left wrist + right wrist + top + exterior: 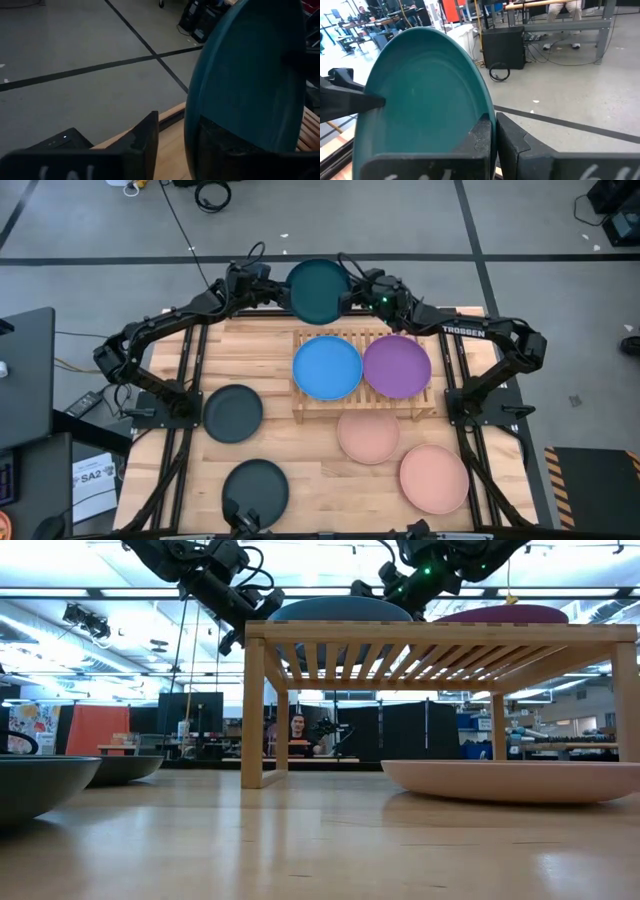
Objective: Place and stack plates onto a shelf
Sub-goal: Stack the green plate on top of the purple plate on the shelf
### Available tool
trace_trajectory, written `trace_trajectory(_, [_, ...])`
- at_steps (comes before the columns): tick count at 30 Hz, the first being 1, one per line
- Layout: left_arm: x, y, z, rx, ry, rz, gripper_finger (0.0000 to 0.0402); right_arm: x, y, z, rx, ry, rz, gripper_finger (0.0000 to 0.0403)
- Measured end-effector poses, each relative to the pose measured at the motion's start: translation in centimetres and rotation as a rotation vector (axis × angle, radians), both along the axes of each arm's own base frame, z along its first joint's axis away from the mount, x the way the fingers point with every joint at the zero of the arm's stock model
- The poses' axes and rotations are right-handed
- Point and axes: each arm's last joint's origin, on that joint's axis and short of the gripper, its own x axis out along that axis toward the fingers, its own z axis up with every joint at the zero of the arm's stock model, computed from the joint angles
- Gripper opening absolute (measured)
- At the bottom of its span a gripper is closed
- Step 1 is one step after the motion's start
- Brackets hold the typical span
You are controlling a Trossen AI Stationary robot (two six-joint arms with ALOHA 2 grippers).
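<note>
Beyond the table, shows grey floor crossed by dark tape lines [480, 250], and far across the room a seated person [297, 730] among desks and screens. Closer in, spreads a light wooden tabletop [320, 470] between the two arm bases. Toward the far middle of it, stands the shelf [365, 410], low and slatted, carrying the blue plate [327, 368] and the purple plate [397, 366] flat and side by side, rims touching or nearly so. Just before the shelf, lies one salmon plate [368, 435], with a second salmon plate [434, 478] nearer the right front corner. On the left side, rests a charcoal plate [232, 413] beside the left arm's base, and another charcoal plate [255, 488] near the front edge. Past the shelf's far edge and above it, hangs the teal plate [318, 290], caught between both arms. Pinches its rim from the right with the right gripper [493, 120], fingers drawn almost together on the thin edge. Straddles the opposite rim with the left gripper [179, 120], fingers parted wider: one finger [225, 150] lies against the plate's face, the other stands off with a clear gap of tabletop showing between it and the rim.
</note>
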Motion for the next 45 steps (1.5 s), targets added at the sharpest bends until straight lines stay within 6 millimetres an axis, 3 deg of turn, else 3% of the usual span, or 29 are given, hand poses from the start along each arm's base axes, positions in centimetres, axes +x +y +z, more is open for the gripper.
trace_trajectory(9, [0.0, 0.0, 0.0, 0.001, -0.001, 0.0, 0.0167, -1.0, -1.7, 0.0, 0.005, -0.01, -0.05, 0.0016])
trace_trajectory(22, [0.2, -0.4, -0.3, -0.004, 0.023, -0.007, 0.0169, -3.0, -4.1, 0.3, -0.008, -0.009, -0.189, 0.0016])
trace_trajectory(27, [0.2, -0.5, -0.4, -0.014, 0.04, -0.015, 0.0169, -4.6, -4.3, 1.3, 0.002, -0.011, -0.198, 0.0016])
trace_trajectory(35, [0.1, -0.5, -0.7, -0.036, 0.061, -0.017, 0.0169, -8.1, -2.0, 3.8, 0.1, -0.015, -0.059, 0.0016])
trace_trajectory(45, [0.3, -0.9, -1.0, -0.01, 0.128, -0.058, 0.0169, -13.8, 3.8, 5.9, 0.36, -0.034, 0.207, 0.0016])
